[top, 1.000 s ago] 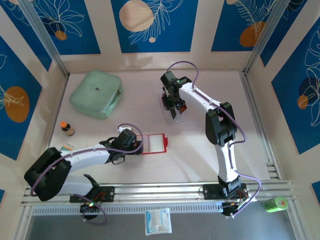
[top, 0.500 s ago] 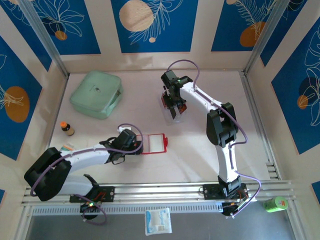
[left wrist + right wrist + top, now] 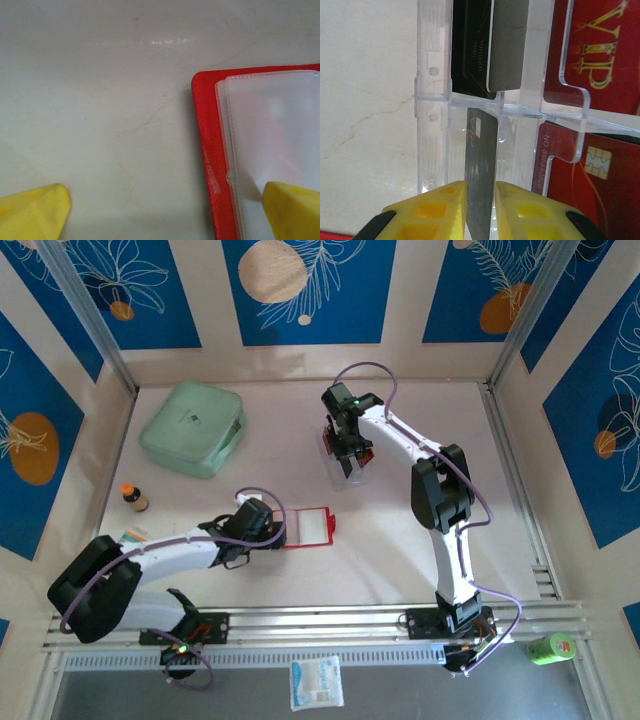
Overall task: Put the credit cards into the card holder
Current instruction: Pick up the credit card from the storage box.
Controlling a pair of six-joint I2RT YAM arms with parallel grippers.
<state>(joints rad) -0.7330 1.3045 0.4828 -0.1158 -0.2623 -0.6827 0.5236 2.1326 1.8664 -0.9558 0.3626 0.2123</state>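
The card holder lies open on the table, red with frosted clear pockets inside. My left gripper hangs low over its left edge, open, one yellow fingertip above the pockets and the other over bare table. At the clear rack further back, my right gripper is closing on a dark credit card standing upright in a slot. More credit cards sit in the rack: a black one, a red VIP one and a red chip card.
A mint-green case lies at the back left. A small bottle stands near the left wall. A white packet and a green can lie beyond the table's near rail.
The right gripper's fingers have drawn in a little around the dark card. Both arms have stayed almost where they were.
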